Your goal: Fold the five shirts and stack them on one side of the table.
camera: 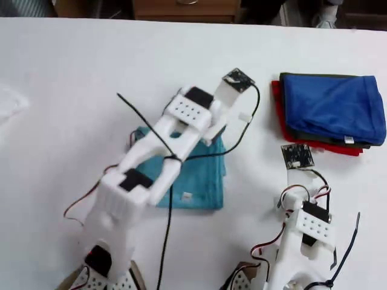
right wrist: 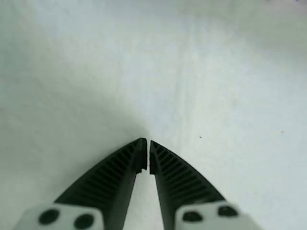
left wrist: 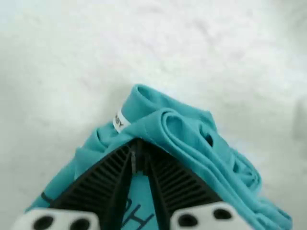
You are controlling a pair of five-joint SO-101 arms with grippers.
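Observation:
A folded teal shirt (camera: 199,175) lies at the middle of the white table (camera: 72,72), partly under my left arm (camera: 190,112). In the left wrist view my left gripper (left wrist: 139,146) is shut on a bunched fold of this teal shirt (left wrist: 192,129), near its collar label (left wrist: 120,122). At the right side lies a stack with a blue shirt (camera: 332,109) on top, a dark one under it and a red shirt (camera: 284,127) at the bottom. My right arm (camera: 308,223) is drawn back at the near right. Its gripper (right wrist: 145,143) is shut on nothing, just above bare table.
A pale white cloth (camera: 11,101) lies at the table's left edge. Black and red cables (camera: 169,199) trail along both arms. Wooden furniture (camera: 184,9) stands beyond the far edge. Bare table spreads across the far left and between the teal shirt and the stack.

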